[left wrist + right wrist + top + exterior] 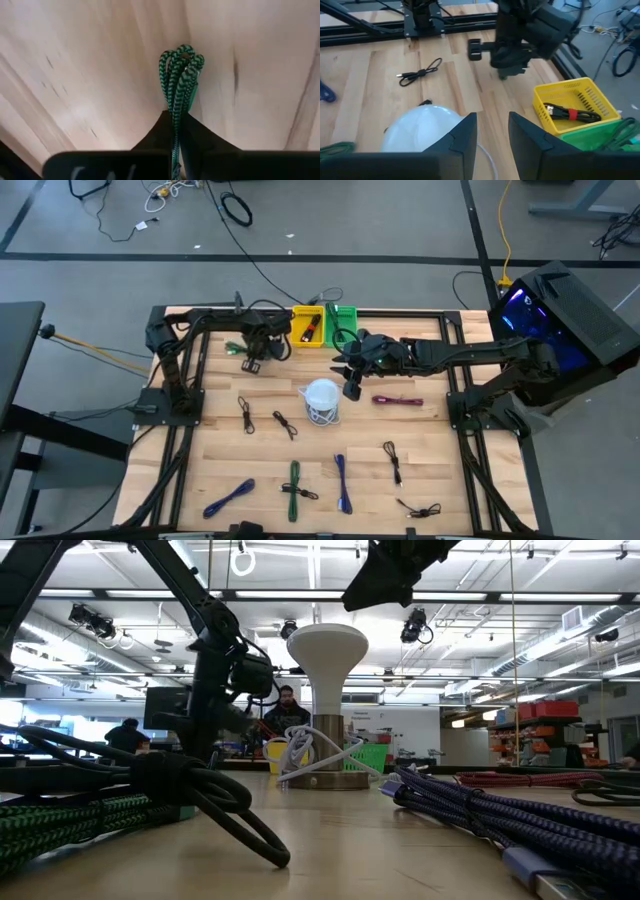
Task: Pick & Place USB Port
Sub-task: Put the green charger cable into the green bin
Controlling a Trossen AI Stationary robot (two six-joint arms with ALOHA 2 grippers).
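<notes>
My left gripper [176, 119] is over the far-left part of the table [250, 360], shut on a bundle of green-and-black braided cable [179, 75]. Beyond it at the far edge stand a yellow bin [307, 327], holding a black cable with a red tie [567, 112], and a green bin [343, 325]. My right gripper [492, 131] is open and hovers near the table's middle [352, 386], just right of a white mushroom-shaped stand [322, 398] with a white cable coiled at its foot [300, 755]. My left gripper pinches the green cable bundle between its two fingers, several strands together. The fingers lie along the strands. The bundle's looped end [182, 57] sticks out past the fingertips over the wood; whether it rests on the table, I cannot tell.
Loose bundled cables lie on the near half of the table: black ones [245, 415] [285, 425] [392, 460], blue ones [230, 497] [343, 483], a green one [293, 490] and a magenta one [397, 400]. A black frame rail [400, 313] runs along the far edge.
</notes>
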